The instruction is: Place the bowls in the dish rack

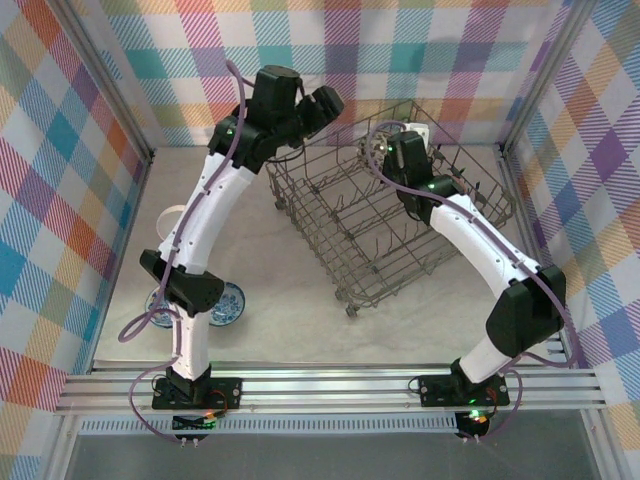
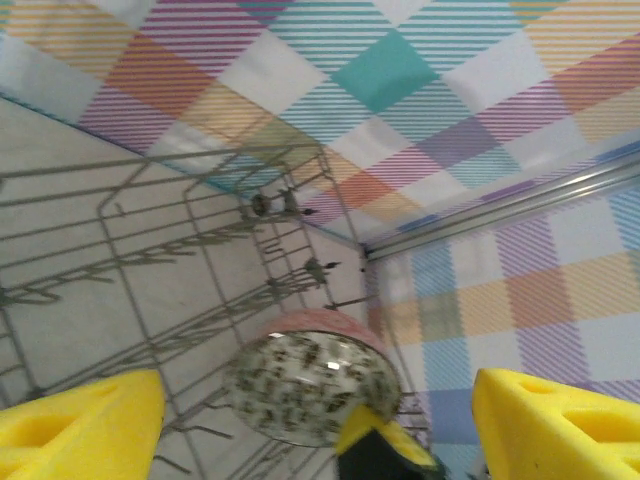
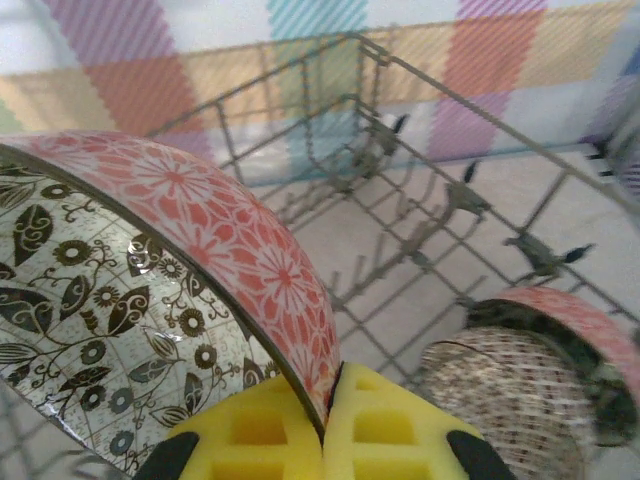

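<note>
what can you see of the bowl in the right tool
The bowl is round and glossy and looks ceramic. Its outside carries a red band of white flowers. The pale inside is covered with dark leaves and blossoms. It is held on edge and tilted, with the inside facing the wrist camera. The right tool is shut on its rim from inside and outside. The bowl is held at the rack, clear of a second bowl that sits among the wires. Whether it touches any wire cannot be told.

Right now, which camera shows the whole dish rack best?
Top external: the dish rack shows almost whole, wire sides and tines. Left wrist catches some tines and one corner; right wrist catches a corner beyond a floral bowl.
</note>
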You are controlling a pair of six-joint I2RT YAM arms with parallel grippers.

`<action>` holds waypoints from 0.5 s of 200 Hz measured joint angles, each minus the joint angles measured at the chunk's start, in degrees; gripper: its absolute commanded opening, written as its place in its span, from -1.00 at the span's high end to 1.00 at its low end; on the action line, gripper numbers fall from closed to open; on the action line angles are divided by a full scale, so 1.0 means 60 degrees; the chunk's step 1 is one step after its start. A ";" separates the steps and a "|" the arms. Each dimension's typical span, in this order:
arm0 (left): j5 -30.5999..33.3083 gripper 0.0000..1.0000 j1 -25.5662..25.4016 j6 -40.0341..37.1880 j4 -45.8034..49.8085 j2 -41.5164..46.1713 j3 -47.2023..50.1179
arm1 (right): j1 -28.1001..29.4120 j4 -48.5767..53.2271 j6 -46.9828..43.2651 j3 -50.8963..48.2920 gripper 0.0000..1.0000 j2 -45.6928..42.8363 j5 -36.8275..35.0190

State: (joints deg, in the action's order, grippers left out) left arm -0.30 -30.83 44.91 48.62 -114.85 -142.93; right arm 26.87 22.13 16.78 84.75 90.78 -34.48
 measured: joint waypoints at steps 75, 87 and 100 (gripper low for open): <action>-0.2218 -0.61 0.2138 -0.2248 0.0189 0.0404 0.2623 | -0.0095 0.1934 -0.1392 0.0984 1.00 0.0291 -0.2433; -0.2404 -0.61 0.2229 -0.2641 0.0237 0.0452 0.2820 | -0.0095 0.2371 -0.1457 0.0984 1.00 0.0291 -0.2856; -0.2648 -0.61 0.2226 -0.3009 0.0237 0.0572 0.3147 | -0.0095 0.2754 -0.1545 0.0984 1.00 0.0291 -0.3249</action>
State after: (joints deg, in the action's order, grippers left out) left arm -16.19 -17.47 26.85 50.04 -111.42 -124.05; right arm 26.30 38.65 7.51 90.65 92.53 -53.98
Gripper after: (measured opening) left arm 0.805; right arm 0.068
